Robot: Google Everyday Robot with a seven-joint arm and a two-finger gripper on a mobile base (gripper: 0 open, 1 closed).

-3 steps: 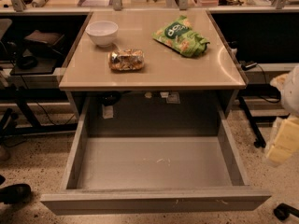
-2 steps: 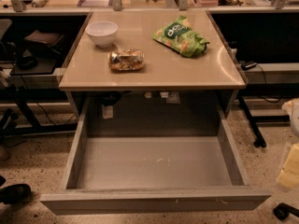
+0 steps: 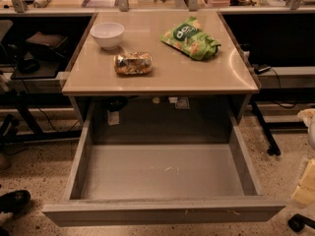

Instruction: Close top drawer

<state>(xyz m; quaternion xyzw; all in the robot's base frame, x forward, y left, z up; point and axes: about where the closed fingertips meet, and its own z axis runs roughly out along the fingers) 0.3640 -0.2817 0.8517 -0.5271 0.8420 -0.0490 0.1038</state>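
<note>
**Gripper dropped toward the right edge; drawer unchanged**

- Change: the gripper (image 3: 306, 186) was higher up at the right a second ago. It now sits lower and is mostly cut off by the right border. Nothing else has shifted.
- Gripper state: cannot tell, since too little of it shows. It holds nothing visible and touches nothing.
- Drawer (image 3: 147, 214): pulled fully out from under the table (image 3: 162, 77), with its grey inside bare. Its front lies nearest the camera, long axis running left to right.
- Key relation: the drawer front lies to the left of the gripper, whose visible part is just beside the front's right corner and apart from it. Judged from this, closing needs the gripper brought left onto the front's outer face, then a push away from the camera, under the table.
- On the table: bowl (image 3: 107, 34), green bag (image 3: 191, 38), foil packet (image 3: 133, 63).
</note>
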